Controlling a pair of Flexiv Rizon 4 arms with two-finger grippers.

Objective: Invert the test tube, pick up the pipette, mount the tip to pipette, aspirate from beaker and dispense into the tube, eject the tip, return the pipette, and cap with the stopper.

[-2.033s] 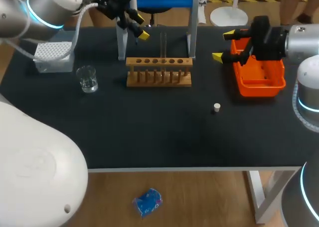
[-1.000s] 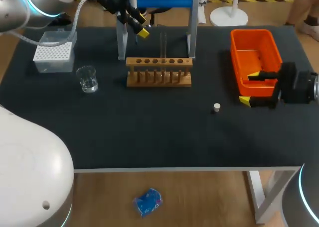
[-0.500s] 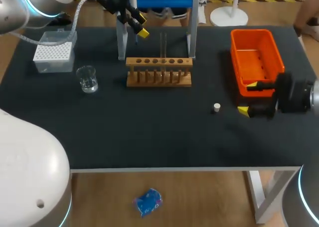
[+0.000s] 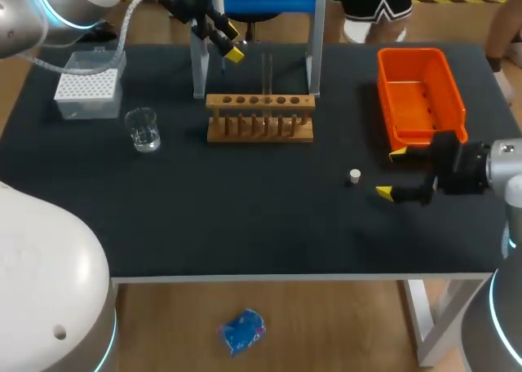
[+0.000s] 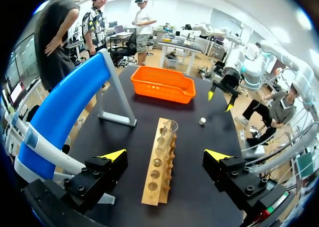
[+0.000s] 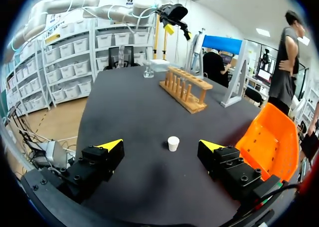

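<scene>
A clear test tube (image 4: 267,72) stands upright in the wooden rack (image 4: 259,116), its open rim up in the left wrist view (image 5: 168,132). The small white stopper (image 4: 355,175) lies on the dark table. My right gripper (image 4: 391,173) hangs open just right of it; in the right wrist view the stopper (image 6: 173,143) sits slightly ahead of the open fingers (image 6: 161,145), untouched. My left gripper (image 4: 226,42) is open and empty, high behind the rack's left end, looking down along the rack (image 5: 158,167). A glass beaker (image 4: 143,129) stands left of the rack.
A white tip box (image 4: 88,90) sits at the back left. The blue-topped stand (image 4: 198,62) straddles the space behind the rack. An orange bin (image 4: 420,95) fills the back right, close behind my right gripper.
My right gripper has moved from beside the orange bin's front end leftward and toward the front edge, closer to the stopper. My left arm has stayed put.
</scene>
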